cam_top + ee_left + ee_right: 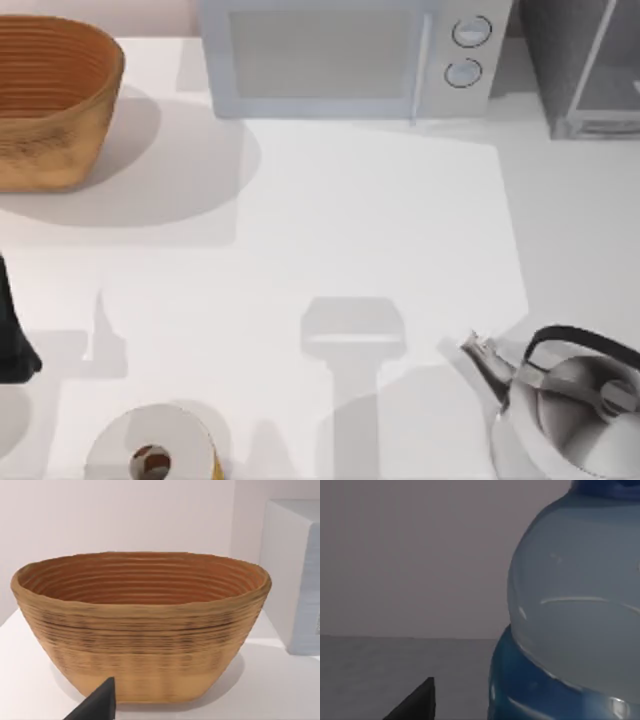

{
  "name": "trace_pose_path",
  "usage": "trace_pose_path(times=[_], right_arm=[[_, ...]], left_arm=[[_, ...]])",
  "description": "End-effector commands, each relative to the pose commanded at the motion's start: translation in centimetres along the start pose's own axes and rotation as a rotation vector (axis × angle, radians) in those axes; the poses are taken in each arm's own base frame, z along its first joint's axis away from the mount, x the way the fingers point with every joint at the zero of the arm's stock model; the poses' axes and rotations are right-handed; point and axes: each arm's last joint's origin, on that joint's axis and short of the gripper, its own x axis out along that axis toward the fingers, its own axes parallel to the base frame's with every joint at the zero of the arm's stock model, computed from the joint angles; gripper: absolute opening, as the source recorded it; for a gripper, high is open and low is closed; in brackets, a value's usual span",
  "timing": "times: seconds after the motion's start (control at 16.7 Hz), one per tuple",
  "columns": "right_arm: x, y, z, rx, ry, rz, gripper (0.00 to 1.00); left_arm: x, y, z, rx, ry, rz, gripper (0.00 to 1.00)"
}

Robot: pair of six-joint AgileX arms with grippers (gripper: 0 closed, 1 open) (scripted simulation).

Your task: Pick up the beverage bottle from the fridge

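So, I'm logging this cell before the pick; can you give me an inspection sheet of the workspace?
Surface: white table, shadows across it.
Job's things: beverage bottle with blue cap, close to the right wrist camera against a dark grey interior; fridge at the back right.
Clutter: wicker basket back left, microwave at the back, kettle front right, paper roll front left.
Grippers: a dark finger tip in each wrist view; the left one faces the basket.
Cables: nothing seen.
Surroundings: plain pale wall.
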Motion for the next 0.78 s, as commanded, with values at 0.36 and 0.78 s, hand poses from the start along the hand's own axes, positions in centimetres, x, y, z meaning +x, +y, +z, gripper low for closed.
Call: trace_pose_path(times=[0.36,0.78], right_arm=[[0.14,0.03,-0.01,0.000,0.001,0.000,0.85],[0.14,0.03,-0.01,0.000,0.001,0.000,0.32]], left_arm=[[0.00,0.00,0.00,0.000,0.000,0.000,1.00],[0.00,0.00,0.00,0.000,0.000,0.000,1.00]])
